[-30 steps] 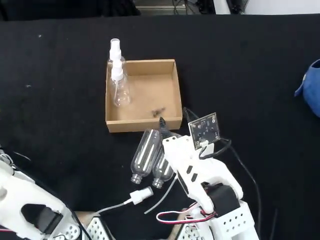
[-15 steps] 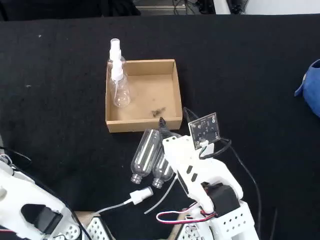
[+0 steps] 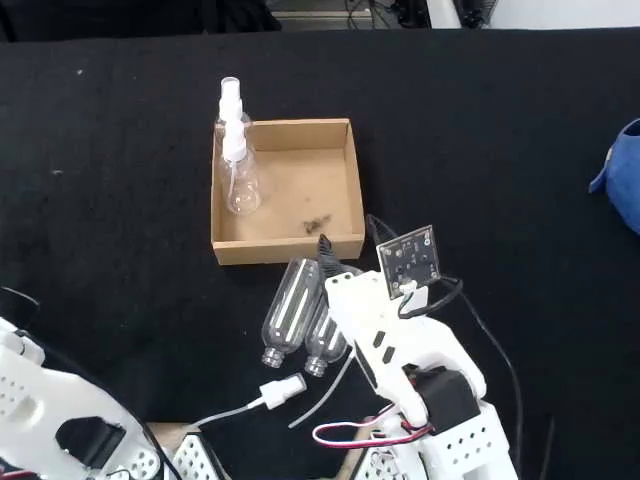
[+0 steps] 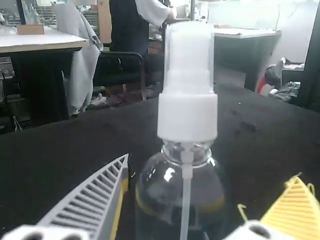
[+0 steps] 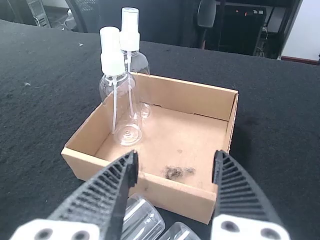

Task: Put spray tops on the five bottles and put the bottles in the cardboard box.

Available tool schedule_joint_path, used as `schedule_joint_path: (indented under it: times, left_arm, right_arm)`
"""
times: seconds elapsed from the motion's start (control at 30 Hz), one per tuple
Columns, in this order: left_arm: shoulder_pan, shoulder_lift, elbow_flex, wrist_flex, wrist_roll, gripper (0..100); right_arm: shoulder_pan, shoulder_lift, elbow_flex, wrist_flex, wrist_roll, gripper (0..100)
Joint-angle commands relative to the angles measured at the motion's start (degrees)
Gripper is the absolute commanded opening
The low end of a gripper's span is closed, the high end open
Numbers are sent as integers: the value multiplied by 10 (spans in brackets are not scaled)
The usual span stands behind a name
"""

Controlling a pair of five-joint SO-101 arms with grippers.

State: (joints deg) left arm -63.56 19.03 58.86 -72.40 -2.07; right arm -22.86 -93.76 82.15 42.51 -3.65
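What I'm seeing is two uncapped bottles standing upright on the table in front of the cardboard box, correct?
Not upright. The two uncapped bottles lie on their sides on the table in front of the cardboard box, as the high view shows.

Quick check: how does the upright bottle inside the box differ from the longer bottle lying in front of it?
The upright bottle stands inside the box; the lying bottle rests on its side on the table. The upright bottle has a white spray top; the lying bottle's neck is open. Both are clear plastic.
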Motion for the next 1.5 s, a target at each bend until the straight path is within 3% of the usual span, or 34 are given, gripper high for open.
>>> schedule_joint_path:
  times: [0.0,0.3,0.5,0.57,0.63,0.97,1.13,1.37,1.47]
  left_arm:
    - [3,-38,0,13,0,318]
    - [3,-38,0,14,0,300]
    - [17,-38,6,13,1,16]
    - [22,-38,6,11,4,64]
    - [26,-42,7,11,4,23]
    - [36,-108,34,14,4,28]
    - [105,-234,134,15,1,28]
    - [255,-404,233,20,0,28]
    - [313,-462,229,103,4,29]
  right_arm:
    - [11,-8,-5,-18,-2,219]
    - [11,-8,-6,-16,-2,219]
    - [10,-8,-6,-15,-2,219]
    - [11,-8,-7,-14,-2,219]
    - [11,-8,-7,-14,-2,219]
    - [11,-9,-9,-14,-1,219]
    - [18,-9,-9,-14,2,219]
    - [104,-9,-29,-19,-2,219]
    - [120,-7,-25,-36,-1,219]
